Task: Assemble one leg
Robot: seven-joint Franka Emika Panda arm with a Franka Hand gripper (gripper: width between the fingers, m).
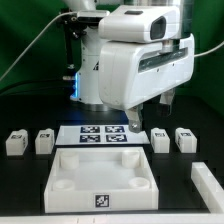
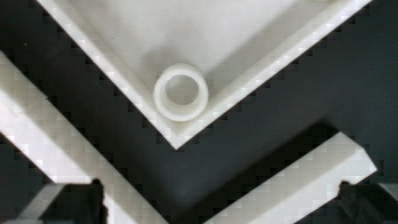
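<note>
My gripper (image 1: 134,122) hangs above the tabletop's front right corner, its fingers spread wide with nothing between them. In the wrist view the gripper (image 2: 208,203) shows only as two dark tips set far apart, and past them I see a corner of the tabletop (image 2: 214,45) with its round socket (image 2: 180,90), which has nothing in it.

I judge the task to be at its start, since no leg has been picked up and every socket I can see is bare. The step in hand is reaching for the tabletop. The nearest leg (image 1: 160,140) lies on the surface (image 1: 25,175) well behind my gripper, with a second leg (image 1: 186,138) close beyond it. Two more legs (image 1: 44,140) lie well apart from me, on the far side of the marker board.

The next move calls for a short sideways shift to line up with the tabletop. I must then turn my fingers to straddle its wall, drop straight down and close.

The tabletop (image 1: 100,175) sits to the left of and behind my gripper. Its raised wall and the white rails leave little room, so a wide finger could nudge either one.
</note>
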